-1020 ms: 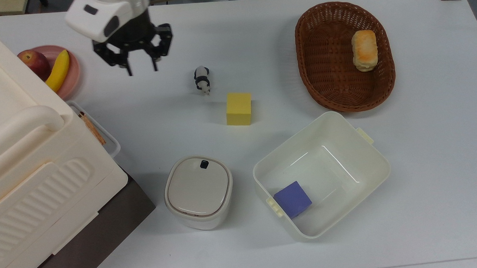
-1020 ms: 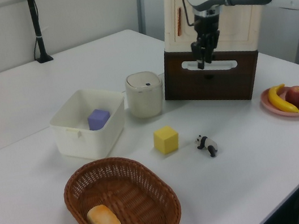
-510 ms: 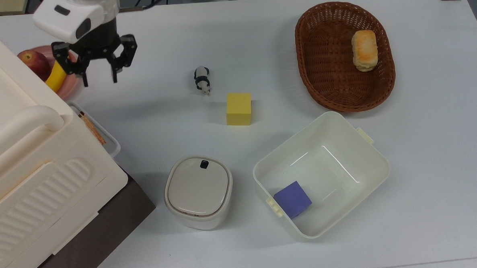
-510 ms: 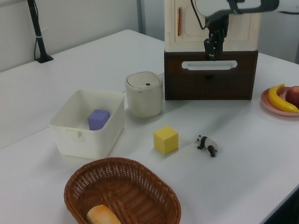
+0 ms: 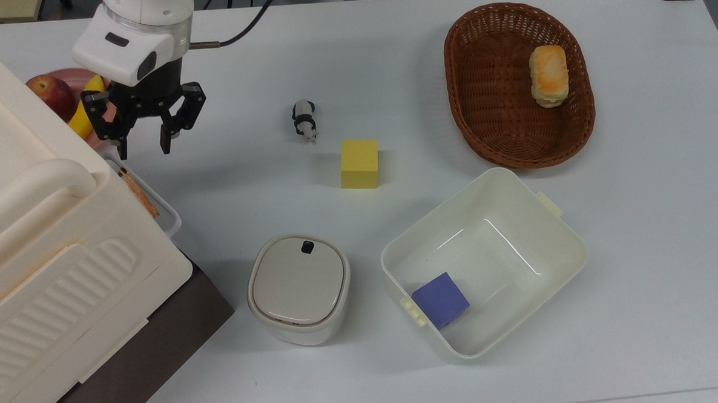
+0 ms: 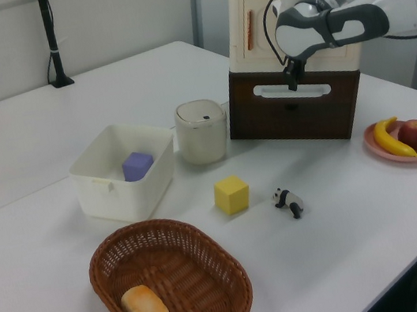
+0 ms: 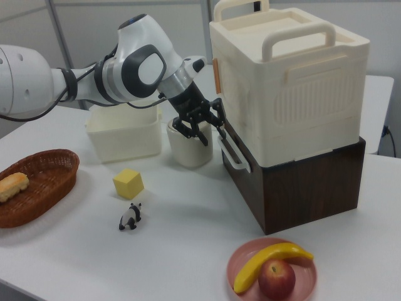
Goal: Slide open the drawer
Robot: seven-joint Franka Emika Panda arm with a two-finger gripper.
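Note:
The drawer (image 6: 292, 116) is the dark brown wooden base under a cream box, and its front panel carries a white loop handle (image 6: 291, 91). The panel sits flush with the base. In the top view the handle (image 5: 155, 200) juts out at the left, and in the right view the handle (image 7: 233, 153) faces left. My gripper (image 5: 143, 148) is open, fingers pointing down, with nothing between them. It hovers just above one end of the handle, apart from it. The gripper (image 6: 291, 83) hangs right over the handle in the left view, and the gripper (image 7: 202, 133) is beside the box's corner in the right view.
A cream ribbed box (image 5: 40, 252) sits on the drawer unit. A pink plate (image 5: 105, 109) with banana and apple lies behind the gripper. Further along are a panda toy (image 5: 304, 120), yellow cube (image 5: 360, 163), lidded pot (image 5: 299, 287), cream tub (image 5: 554, 241) holding a purple cube, and a wicker basket (image 5: 488, 117) with bread.
The gripper swung from mid-table toward the cream box, then came down and nearer to the drawer handle. It stayed open. The drawer has not moved.

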